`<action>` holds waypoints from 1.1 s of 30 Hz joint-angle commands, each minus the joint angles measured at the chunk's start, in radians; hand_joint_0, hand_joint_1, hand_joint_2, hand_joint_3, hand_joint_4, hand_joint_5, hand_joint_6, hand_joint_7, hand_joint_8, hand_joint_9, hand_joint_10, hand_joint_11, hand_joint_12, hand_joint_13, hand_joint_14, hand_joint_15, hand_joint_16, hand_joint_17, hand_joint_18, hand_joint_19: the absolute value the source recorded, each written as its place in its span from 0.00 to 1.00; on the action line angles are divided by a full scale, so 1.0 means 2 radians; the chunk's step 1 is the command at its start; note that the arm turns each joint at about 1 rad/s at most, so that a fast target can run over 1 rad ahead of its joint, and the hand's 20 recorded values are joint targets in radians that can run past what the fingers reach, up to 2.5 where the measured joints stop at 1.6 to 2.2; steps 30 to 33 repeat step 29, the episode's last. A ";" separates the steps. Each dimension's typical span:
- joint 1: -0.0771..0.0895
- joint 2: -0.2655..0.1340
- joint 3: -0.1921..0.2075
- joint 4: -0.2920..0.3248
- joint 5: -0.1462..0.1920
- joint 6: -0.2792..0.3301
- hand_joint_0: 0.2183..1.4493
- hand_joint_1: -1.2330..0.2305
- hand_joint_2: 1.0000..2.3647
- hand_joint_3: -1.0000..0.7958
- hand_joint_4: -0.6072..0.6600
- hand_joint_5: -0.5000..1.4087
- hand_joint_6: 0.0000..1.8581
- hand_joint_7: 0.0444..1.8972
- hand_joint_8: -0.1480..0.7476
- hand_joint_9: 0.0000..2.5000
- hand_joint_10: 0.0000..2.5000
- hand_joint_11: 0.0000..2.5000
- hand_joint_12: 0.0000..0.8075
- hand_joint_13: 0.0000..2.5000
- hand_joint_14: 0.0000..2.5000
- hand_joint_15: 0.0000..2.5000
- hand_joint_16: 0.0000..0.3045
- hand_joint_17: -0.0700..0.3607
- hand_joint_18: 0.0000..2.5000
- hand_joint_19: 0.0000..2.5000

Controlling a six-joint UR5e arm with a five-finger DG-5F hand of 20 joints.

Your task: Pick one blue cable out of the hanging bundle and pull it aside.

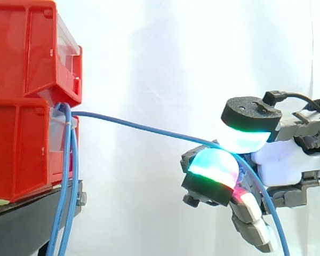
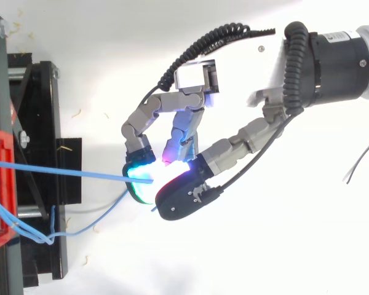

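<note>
Pinched one blue cable (image 1: 149,129) between two glowing pads (image 1: 216,165) of the hand (image 1: 288,160), fingers curled and clamped on it. Held it well right of the red bins (image 1: 21,154), stretched in a shallow sag from the gap between the bins across to the pads, then dropping away below the hand. Left the bundle (image 1: 70,170) hanging down the lower bin's front, beside the black stand (image 1: 21,229). From above, drawn out straight from the stand, apart from the bundle's slack strands.

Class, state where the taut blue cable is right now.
Side view: the blue cable stretches from the red bins at left to the hand, pinched between its fingertips.
</note>
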 commanded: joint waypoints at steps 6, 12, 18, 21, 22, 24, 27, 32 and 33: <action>0.000 0.000 0.000 0.000 0.000 0.000 0.28 0.34 0.00 0.62 0.57 0.22 0.48 0.69 0.62 0.44 0.00 0.19 0.53 0.42 0.01 0.20 0.21 0.50 0.45 0.18; 0.000 0.000 0.000 0.000 0.000 0.000 0.28 0.34 0.00 0.62 0.57 0.22 0.49 0.68 0.61 0.44 0.01 0.19 0.53 0.42 0.01 0.20 0.21 0.50 0.45 0.18; 0.000 0.000 0.000 0.000 0.001 0.000 0.28 0.34 0.00 0.61 0.57 0.22 0.49 0.68 0.62 0.44 0.00 0.19 0.53 0.42 0.01 0.20 0.21 0.50 0.45 0.19; 0.000 0.000 0.000 0.000 0.001 0.000 0.28 0.34 0.01 0.61 0.57 0.22 0.48 0.68 0.62 0.44 0.01 0.18 0.53 0.42 0.01 0.20 0.21 0.49 0.45 0.18; 0.000 0.000 0.000 0.000 0.001 0.000 0.28 0.34 0.00 0.61 0.57 0.22 0.48 0.68 0.62 0.44 0.00 0.19 0.53 0.42 0.01 0.20 0.21 0.49 0.45 0.19; 0.000 0.000 0.000 0.000 0.001 -0.001 0.28 0.34 0.00 0.61 0.57 0.22 0.48 0.68 0.62 0.44 0.01 0.19 0.52 0.42 0.01 0.20 0.21 0.49 0.45 0.19; 0.000 0.000 0.000 0.000 0.000 0.000 0.28 0.34 0.00 0.61 0.57 0.22 0.48 0.68 0.62 0.44 0.00 0.19 0.52 0.42 0.01 0.20 0.21 0.49 0.45 0.19; 0.000 0.000 0.000 0.000 0.000 0.000 0.28 0.34 0.00 0.61 0.57 0.22 0.48 0.68 0.62 0.44 0.00 0.18 0.52 0.42 0.01 0.20 0.21 0.49 0.45 0.19; 0.000 0.000 0.000 0.000 0.000 0.000 0.28 0.34 0.00 0.61 0.57 0.22 0.48 0.68 0.62 0.44 0.00 0.18 0.52 0.42 0.01 0.20 0.21 0.49 0.45 0.19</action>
